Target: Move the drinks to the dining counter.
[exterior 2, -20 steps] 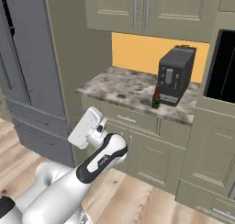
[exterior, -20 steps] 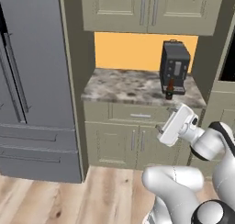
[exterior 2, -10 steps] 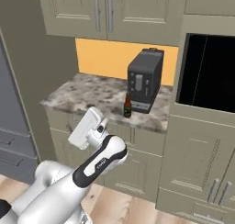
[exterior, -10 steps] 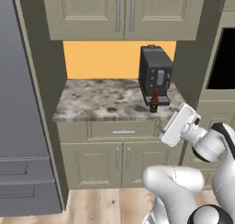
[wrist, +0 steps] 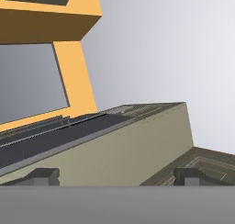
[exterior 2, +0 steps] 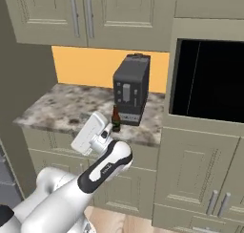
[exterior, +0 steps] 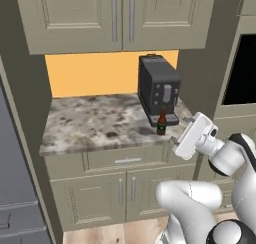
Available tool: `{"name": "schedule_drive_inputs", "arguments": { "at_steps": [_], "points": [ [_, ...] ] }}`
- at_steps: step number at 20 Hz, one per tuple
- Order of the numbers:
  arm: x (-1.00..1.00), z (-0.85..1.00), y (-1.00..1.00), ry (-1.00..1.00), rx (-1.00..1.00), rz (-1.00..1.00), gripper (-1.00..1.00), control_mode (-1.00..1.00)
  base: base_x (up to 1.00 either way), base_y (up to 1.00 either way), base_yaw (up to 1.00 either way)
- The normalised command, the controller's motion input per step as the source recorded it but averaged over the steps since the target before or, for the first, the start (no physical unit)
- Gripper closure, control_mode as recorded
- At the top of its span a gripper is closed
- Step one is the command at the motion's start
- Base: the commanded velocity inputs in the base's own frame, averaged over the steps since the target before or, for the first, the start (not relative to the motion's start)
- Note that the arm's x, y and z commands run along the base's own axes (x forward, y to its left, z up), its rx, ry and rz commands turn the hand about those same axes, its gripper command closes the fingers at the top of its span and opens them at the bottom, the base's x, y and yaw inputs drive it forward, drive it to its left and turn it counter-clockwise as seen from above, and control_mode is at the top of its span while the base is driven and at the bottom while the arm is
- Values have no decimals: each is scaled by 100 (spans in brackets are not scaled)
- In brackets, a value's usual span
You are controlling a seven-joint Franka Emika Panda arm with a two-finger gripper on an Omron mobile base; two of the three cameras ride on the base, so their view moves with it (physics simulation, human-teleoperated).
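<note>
A small dark bottle with a reddish-brown neck stands upright on the speckled worktop, right in front of the black coffee machine. My white hand hangs off the worktop's front edge, below and to the right of the bottle in the left base view, not touching it. In the hand view my gripper is open, its two dark fingertips far apart with nothing between them, looking up at cabinet tops and an orange wall. The dining counter is out of view.
The speckled worktop sits over beige cabinet doors, with upper cabinets close above it. A black wall oven is to the right. A grey fridge side stands at the left.
The whole picture has shifted: the base has driven closer, so the worktop, coffee machine and bottle look larger and the fridge has slid off left. The arm keeps its pose, gripper still open.
</note>
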Motion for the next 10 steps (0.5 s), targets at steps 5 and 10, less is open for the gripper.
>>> {"name": "schedule_drive_inputs", "arguments": {
  "at_steps": [5,10],
  "points": [
    [0,0,0,0,0,0,-100,100,38,29,-29],
    [0,0,0,0,0,0,-100,100,36,57,-31]
  ]
}}
